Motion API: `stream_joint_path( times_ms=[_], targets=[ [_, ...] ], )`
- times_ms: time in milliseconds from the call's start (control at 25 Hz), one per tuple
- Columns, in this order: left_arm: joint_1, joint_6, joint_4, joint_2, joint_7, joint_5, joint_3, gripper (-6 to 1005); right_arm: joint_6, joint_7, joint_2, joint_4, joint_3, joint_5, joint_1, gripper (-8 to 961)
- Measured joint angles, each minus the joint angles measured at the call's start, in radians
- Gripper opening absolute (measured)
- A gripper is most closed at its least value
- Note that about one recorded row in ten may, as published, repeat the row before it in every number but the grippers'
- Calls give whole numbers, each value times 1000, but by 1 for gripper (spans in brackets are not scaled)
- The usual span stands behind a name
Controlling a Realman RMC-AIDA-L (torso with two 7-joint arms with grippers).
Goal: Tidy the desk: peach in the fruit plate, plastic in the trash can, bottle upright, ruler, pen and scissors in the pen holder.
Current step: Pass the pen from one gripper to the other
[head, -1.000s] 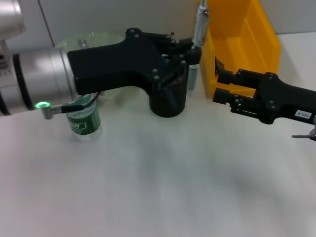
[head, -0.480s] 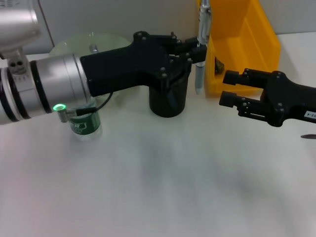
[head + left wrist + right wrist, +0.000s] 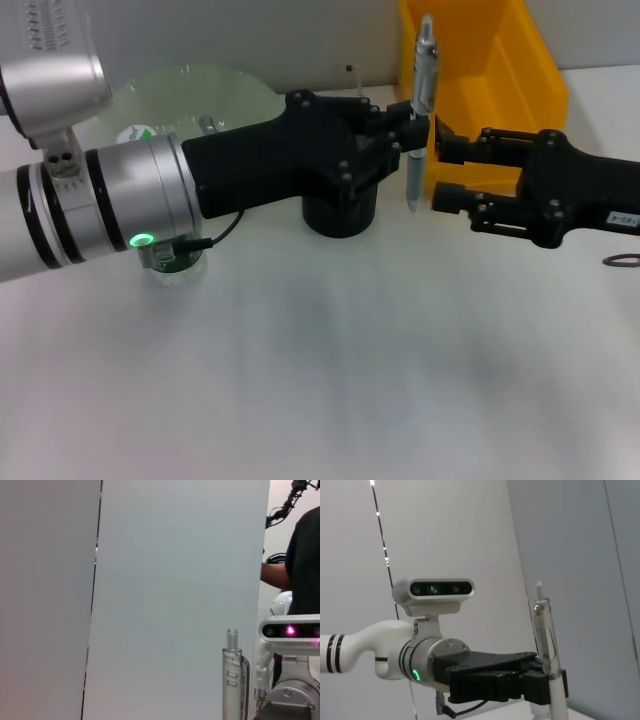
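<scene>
My left gripper is shut on a silver pen and holds it upright in the air, just right of the black pen holder. The pen also shows in the left wrist view and in the right wrist view, clamped by the left gripper. My right gripper is open, its fingertips close beside the pen's lower half. A green-labelled bottle stands mostly hidden under my left arm. A pale green fruit plate is at the back left. Peach, ruler and plastic are not in view.
A yellow bin stands at the back right, behind the right gripper. A dark cable loop of the right gripper shows at the right edge of the head view. A person stands beyond the robot in the left wrist view.
My left gripper has carried the pen a little right, closer to the right gripper. The right gripper has moved a little left, toward the pen.
</scene>
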Motion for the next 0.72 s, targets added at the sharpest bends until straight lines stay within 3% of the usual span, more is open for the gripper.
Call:
stream_joint_path(
  times_ms=[360, 720],
  targets=[
    [0, -6, -1, 1, 9, -4, 23, 137, 19, 18, 1, -10, -1, -66, 57, 597],
    [-2, -6, -2, 4, 9, -1, 31, 137, 20, 30, 3, -15, -1, -79, 69, 596]
  ],
)
